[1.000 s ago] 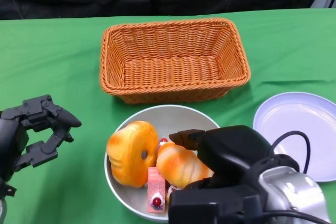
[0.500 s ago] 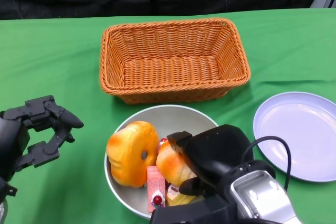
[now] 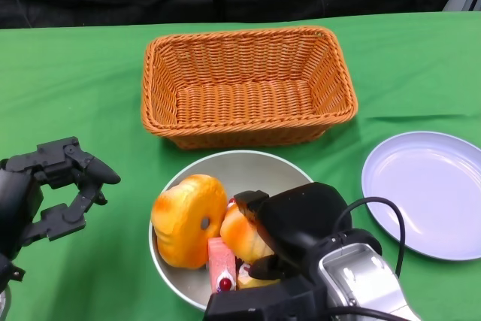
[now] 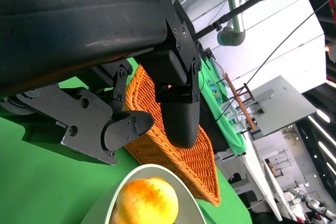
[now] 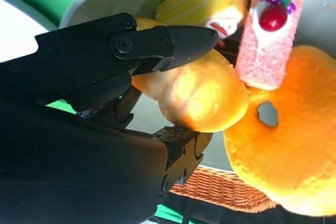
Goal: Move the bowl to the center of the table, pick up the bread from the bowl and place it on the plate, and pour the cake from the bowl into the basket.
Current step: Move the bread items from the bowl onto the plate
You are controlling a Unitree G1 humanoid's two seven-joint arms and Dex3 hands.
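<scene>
Golden bread (image 3: 244,234) between right hand (image 3: 289,223) fingers, inside bowl (image 3: 225,167).

From my console, a table (image 3: 68,88) draped in green cloth carries three things: a wicker basket (image 3: 248,84) toward the far side, a metal bowl (image 3: 225,178) just in front of it, and a pale lavender plate (image 3: 425,193) lying to the bowl's right, apart from both.
</scene>
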